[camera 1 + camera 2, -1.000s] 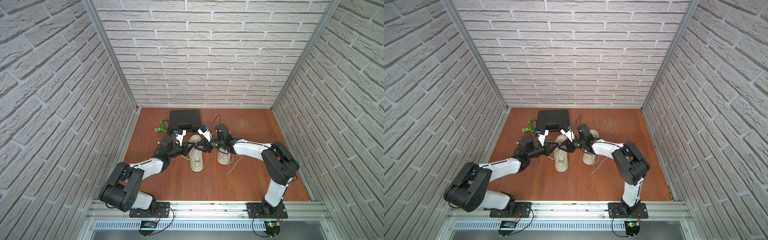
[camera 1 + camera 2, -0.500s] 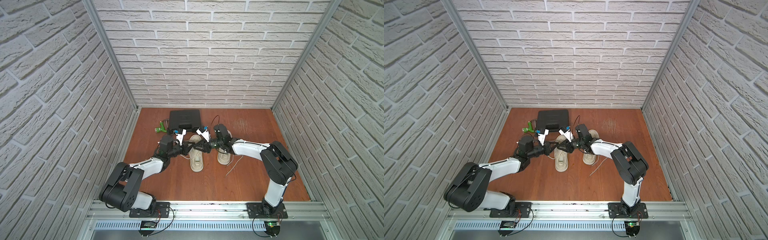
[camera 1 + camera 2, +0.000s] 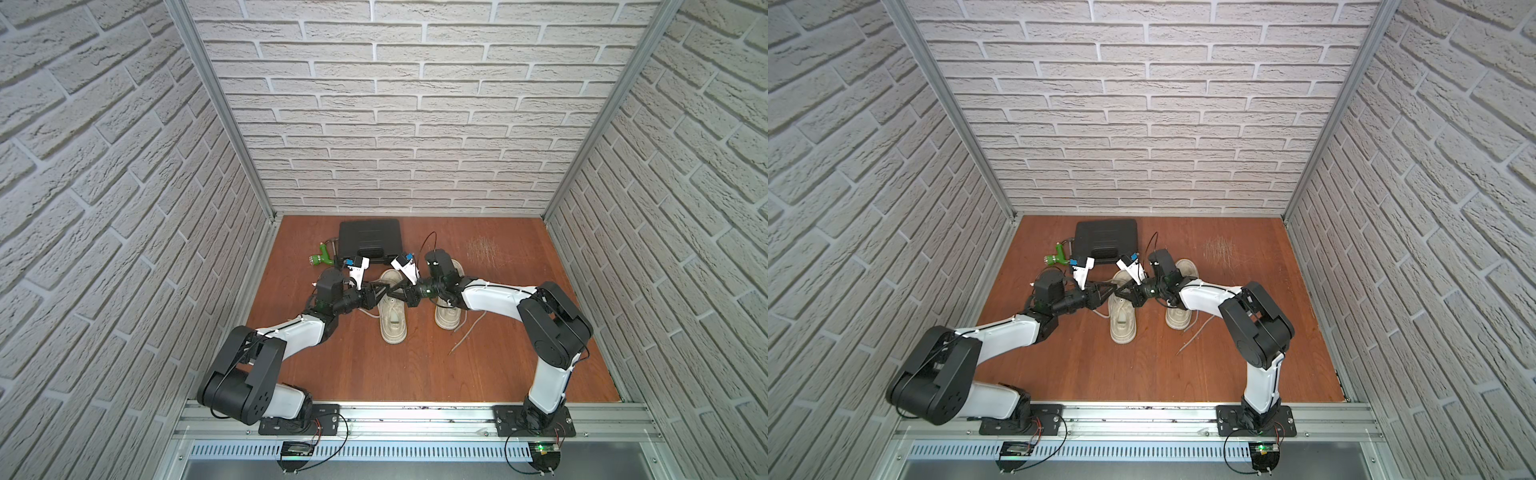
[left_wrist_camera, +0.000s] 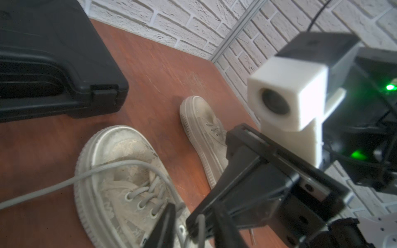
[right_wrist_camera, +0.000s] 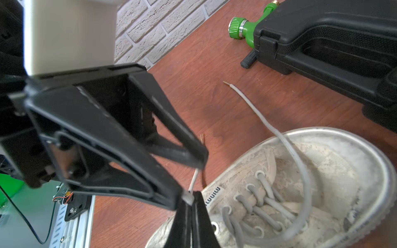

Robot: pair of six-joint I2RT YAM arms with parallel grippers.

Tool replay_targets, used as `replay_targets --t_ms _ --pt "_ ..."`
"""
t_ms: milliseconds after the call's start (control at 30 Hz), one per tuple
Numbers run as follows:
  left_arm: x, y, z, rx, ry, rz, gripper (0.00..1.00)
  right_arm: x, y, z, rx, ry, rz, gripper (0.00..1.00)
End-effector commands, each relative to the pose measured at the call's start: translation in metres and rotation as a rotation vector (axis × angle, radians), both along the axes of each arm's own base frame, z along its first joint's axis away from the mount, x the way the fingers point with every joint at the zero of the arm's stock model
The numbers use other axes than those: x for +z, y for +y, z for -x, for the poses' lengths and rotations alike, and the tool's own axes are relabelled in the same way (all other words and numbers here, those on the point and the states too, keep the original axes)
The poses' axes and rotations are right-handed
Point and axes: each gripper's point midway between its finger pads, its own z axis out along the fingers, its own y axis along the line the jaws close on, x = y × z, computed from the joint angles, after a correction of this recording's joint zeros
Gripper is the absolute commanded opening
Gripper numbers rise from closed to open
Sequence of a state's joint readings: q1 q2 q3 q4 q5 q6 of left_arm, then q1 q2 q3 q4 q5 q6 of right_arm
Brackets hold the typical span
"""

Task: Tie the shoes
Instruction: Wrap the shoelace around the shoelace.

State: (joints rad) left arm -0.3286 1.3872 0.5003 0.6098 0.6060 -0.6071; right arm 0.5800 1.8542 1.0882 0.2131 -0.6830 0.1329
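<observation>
1. As the right gripper has just closed, its fingers now stand together, clamped on a cream lace away from its tip. The left gripper has just let go, its fingers apart on either side of that same strand.
2. Reading: a middle part of the lace has passed from left to right, probably so that it can be drawn across for the first knot. No bow shows on either sneaker, so the tying seems to be at an early stage.
3. Both grippers have otherwise kept their place over the left sneaker, which stands flat on the bench, toe to the rear. The right sneaker stands just beside it, its laces trailing loose toward the front.
4. A second lace of the left sneaker loops over the toe cap and ends free on the bench.
5. Edges: the black case lies near the toes, behind them, with the green hose fitting beside it. Brick walls close three sides.
6. Open room: bare bench lies in front of the heels and at the rear right. Each gripper could draw back toward its own side, but tip to tip they leave almost no gap.
</observation>
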Motion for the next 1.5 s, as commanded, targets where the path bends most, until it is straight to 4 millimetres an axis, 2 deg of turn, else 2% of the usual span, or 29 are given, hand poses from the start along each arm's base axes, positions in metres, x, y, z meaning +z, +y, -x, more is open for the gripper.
replay_targets --t_ms 0,100,233,367,533,767,933,1067,1200,1300,1467 --pt "0.009 0.029 -0.008 0.101 0.006 -0.025 0.44 0.018 -0.005 0.0 -0.014 -0.07 0.026 0.03" --pt "-0.005 0.063 -0.01 0.213 0.091 -0.119 0.47 0.016 -0.01 0.0 -0.028 -0.075 0.056 0.03" --pt "-0.033 0.106 -0.003 0.323 0.236 -0.384 0.5 0.019 -0.012 0.0 -0.034 -0.082 0.07 0.03" --pt "-0.047 0.127 0.0 0.316 0.299 -0.632 0.52 0.02 -0.013 0.0 -0.036 -0.084 0.067 0.03" --pt "-0.054 0.121 -0.006 0.189 0.273 -0.891 0.55 0.02 -0.01 0.001 -0.028 -0.079 0.054 0.03" --pt "-0.083 0.107 -0.017 -0.013 0.258 -1.036 0.61 0.019 -0.007 0.001 -0.023 -0.069 0.044 0.03" --pt "-0.098 0.102 -0.024 -0.078 0.272 -1.032 0.67 0.019 -0.003 0.001 -0.017 -0.067 0.035 0.03" --pt "-0.097 0.097 -0.036 -0.113 0.243 -1.022 0.69 0.015 -0.001 0.0 -0.016 -0.06 0.035 0.03" --pt "-0.092 0.1 -0.049 -0.126 0.217 -1.001 0.77 0.015 0.0 0.0 -0.018 -0.06 0.033 0.03" --pt "-0.091 0.1 -0.059 -0.146 0.207 -0.968 0.77 0.014 0.001 0.0 -0.013 -0.056 0.031 0.03" --pt "-0.09 0.089 -0.076 -0.209 0.169 -0.935 0.77 0.015 0.003 0.0 -0.008 -0.053 0.032 0.03"
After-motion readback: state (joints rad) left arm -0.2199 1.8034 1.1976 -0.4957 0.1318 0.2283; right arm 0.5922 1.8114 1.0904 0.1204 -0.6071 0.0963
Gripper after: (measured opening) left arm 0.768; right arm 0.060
